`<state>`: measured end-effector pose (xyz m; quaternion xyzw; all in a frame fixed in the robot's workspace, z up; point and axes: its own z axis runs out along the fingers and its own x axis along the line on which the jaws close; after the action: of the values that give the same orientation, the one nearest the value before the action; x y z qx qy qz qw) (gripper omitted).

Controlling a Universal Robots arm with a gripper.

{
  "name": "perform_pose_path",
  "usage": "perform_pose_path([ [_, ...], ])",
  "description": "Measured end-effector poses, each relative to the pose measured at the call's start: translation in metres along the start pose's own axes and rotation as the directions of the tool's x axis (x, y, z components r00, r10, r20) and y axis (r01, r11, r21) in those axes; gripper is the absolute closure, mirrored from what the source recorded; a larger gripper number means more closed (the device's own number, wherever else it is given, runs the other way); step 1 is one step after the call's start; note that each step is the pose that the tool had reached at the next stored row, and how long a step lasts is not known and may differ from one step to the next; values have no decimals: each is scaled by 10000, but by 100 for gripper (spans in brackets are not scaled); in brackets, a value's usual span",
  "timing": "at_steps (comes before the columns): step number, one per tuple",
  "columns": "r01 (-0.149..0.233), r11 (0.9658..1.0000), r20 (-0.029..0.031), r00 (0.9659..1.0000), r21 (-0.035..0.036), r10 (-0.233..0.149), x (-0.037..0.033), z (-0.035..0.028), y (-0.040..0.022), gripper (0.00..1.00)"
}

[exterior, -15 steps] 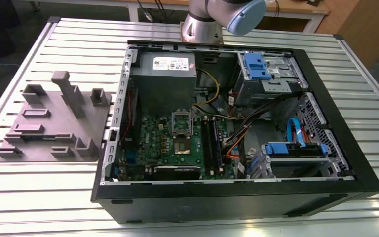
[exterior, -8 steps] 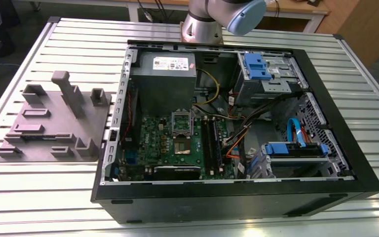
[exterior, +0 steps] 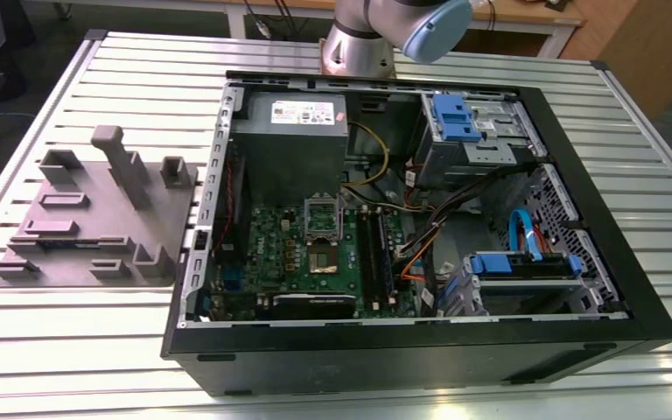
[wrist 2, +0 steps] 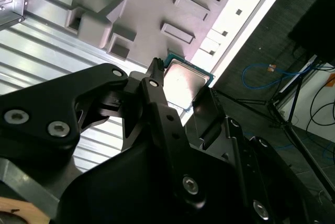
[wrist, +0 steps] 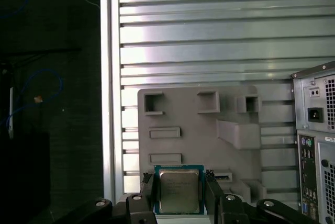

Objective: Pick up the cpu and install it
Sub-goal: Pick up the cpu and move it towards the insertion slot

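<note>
cpu (wrist: pixel 178 191): and we have it, a small flat square chip seen in both wrist views, with a silvery metal lid (wrist 2: pixel 186 80) and a thin teal-green rim showing all round it.
Lid: dull and brushed, faint marks on it, catching some glare in the second wrist view.
Gripper (wrist: pixel 178 178): the black fingers (wrist: pixel 146 185) are closed on the cpu, one against each of two opposite edges, so the chip is clamped flat between them (wrist 2: pixel 181 82).
Where the cpu is: up in the air, well clear of the surfaces beyond it, with the grey fixture plate (wrist: pixel 199 130) behind it in the first wrist view.
Fixture plate (exterior: pixel 91 219): at the left of the exterior view, lying on the slatted metal table (exterior: pixel 80 350), with raised blocks and shallow pockets moulded into it.
Computer case (exterior: pixel 430 359): open, filling the centre and right of the exterior view, just beside the plate.
Motherboard (exterior: pixel 295 262): green, lower centre of the exterior view, inside the case.
Socket (exterior: pixel 322 249): frame raised, on the motherboard.
Arm (exterior: pixel 371 35): at the top centre of the exterior view, behind the case.
</note>
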<state>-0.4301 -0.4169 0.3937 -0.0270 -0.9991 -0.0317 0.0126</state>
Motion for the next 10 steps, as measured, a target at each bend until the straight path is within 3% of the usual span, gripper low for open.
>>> perform_pose_path([
  [10,0,10000,1,10000,0,0,-21,0,1,53],
])
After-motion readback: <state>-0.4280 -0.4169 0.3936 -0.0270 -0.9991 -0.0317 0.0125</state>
